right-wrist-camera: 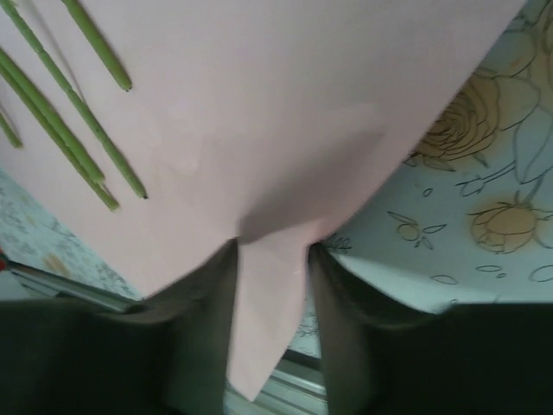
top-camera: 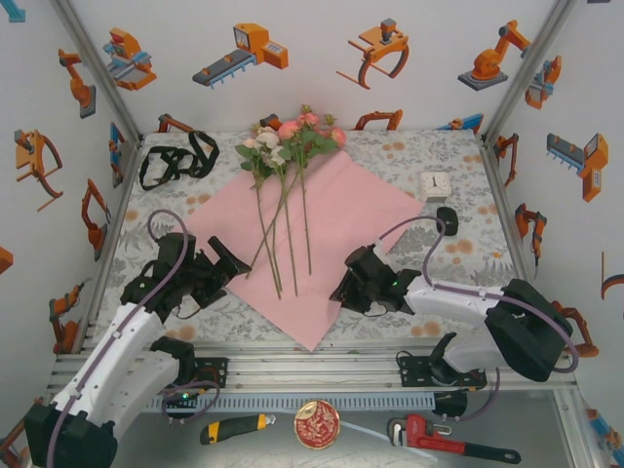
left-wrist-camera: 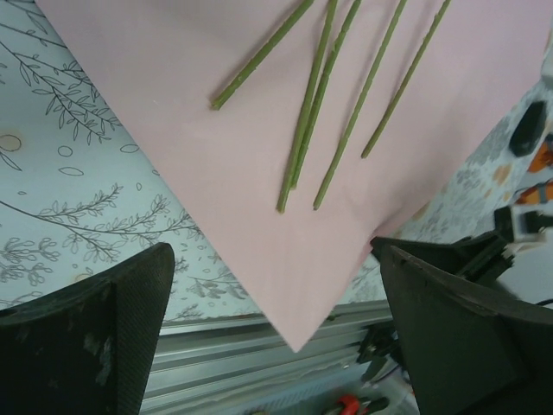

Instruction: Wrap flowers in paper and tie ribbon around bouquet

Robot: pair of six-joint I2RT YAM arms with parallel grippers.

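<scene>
Since the thin pink paper sheet (right-wrist-camera: 259, 104) is judged light and floppy, its near-right edge lies between the closing right fingers (right-wrist-camera: 190, 346); left fingers (left-wrist-camera: 86, 346) spread wide.

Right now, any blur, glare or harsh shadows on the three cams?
Top external: sharp, evenly lit, no glare on the paper, only soft shadows. Left wrist: flower stems crisp; left gripper open, its fingers dark and slightly soft. Right wrist: softest view; right gripper blurred near the lens, with a dim crease where its fingers are closing on the paper.
</scene>
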